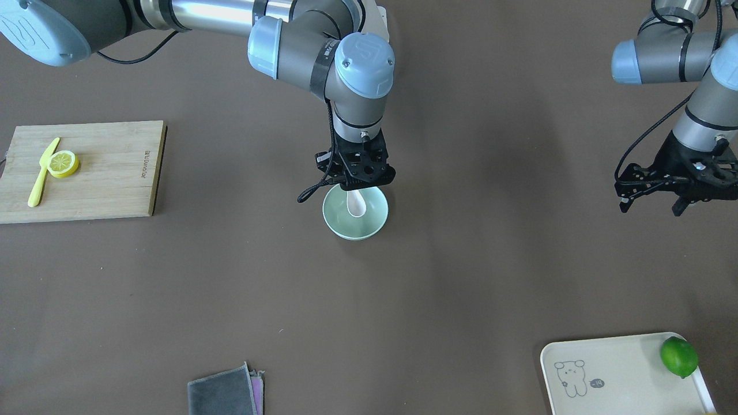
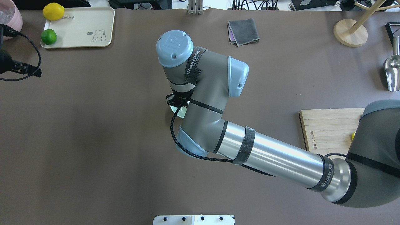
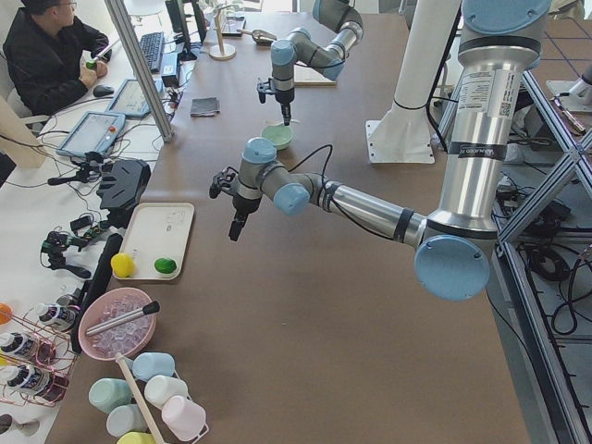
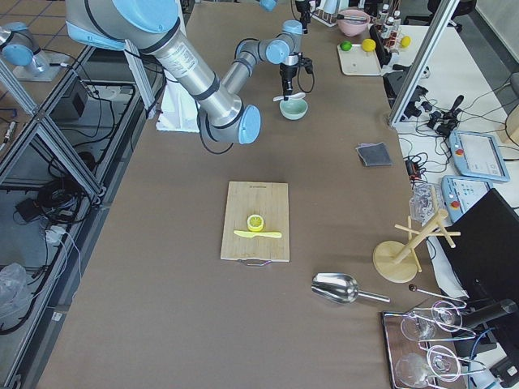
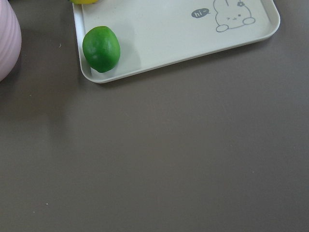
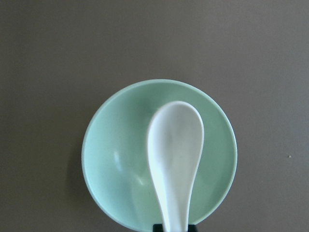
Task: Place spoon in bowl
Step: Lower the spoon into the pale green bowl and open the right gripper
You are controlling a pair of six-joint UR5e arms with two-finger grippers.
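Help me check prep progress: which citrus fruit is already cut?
The cut lemon on the wooden cutting board, beside the yellow knife. Its flat, segmented face shows; the lime and whole lemon on the tray are intact.

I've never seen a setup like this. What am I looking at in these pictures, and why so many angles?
These are two robot arms at a table, each ending in a two-finger gripper. Four pictures come from fixed cameras: one facing the robot, one overhead, one at each table end. Two come from cameras on the wrists. The right gripper is shut on a white spoon, holding it over a mint-green bowl; its wrist camera looks down on both. The left gripper hangs open; its camera sees a cream tray with a lime. Also there: a cutting board with a lemon slice and yellow knife, and a folded cloth.
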